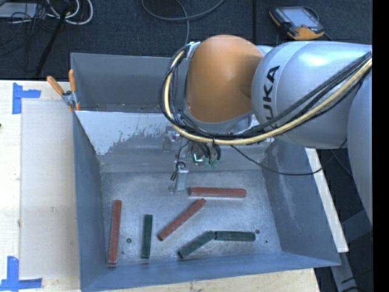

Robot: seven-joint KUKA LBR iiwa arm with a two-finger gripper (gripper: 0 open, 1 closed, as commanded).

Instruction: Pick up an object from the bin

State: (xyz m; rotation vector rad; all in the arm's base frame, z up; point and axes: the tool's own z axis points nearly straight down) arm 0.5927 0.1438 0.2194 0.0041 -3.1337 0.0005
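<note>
My gripper hangs below the arm's wrist over the back middle of the bin floor. Just to its right a red-brown stick lies flat, its left end close to the gripper's tip. In front of that, another red-brown stick lies on a slant. Nothing shows in the gripper's hold.
Two dark green sticks meet end to end near the front wall. At front left a dark green stick and a red-brown stick lie side by side. The arm's orange cover and cables hang over the bin's back right.
</note>
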